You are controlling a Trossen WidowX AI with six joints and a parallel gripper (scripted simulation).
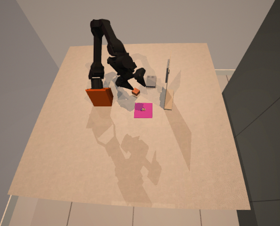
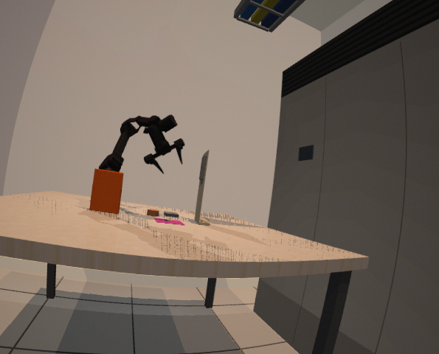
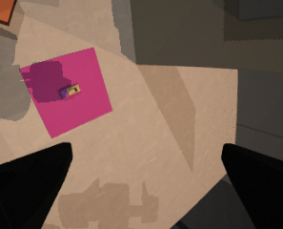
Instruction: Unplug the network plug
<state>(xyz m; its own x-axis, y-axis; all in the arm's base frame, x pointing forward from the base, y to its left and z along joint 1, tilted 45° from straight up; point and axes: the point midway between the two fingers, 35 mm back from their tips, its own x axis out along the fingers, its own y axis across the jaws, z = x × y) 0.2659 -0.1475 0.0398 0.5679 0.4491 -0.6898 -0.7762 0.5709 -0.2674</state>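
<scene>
The small yellow and purple plug (image 1: pixel 143 109) (image 3: pixel 70 91) lies on the magenta square (image 1: pixel 147 114) (image 3: pixel 93 102), near its middle and inside its edges. My gripper (image 1: pixel 139 88) (image 2: pixel 172 168) (image 3: pixel 148 151) is wide open and empty. It hangs well above the table, up from the square and to the left of the upright panel (image 1: pixel 166 91) (image 2: pixel 201 190), touching nothing that I can see. The panel stands on its foot; its socket is too small to make out in the top and exterior views.
A small orange block (image 1: pixel 135 92) (image 2: pixel 153 212) lies behind the square. A grey box (image 1: pixel 151 81) (image 2: pixel 171 214) lies between that block and the panel. The arm stands on an orange base block (image 1: pixel 100 97) (image 2: pixel 106 191) at the left.
</scene>
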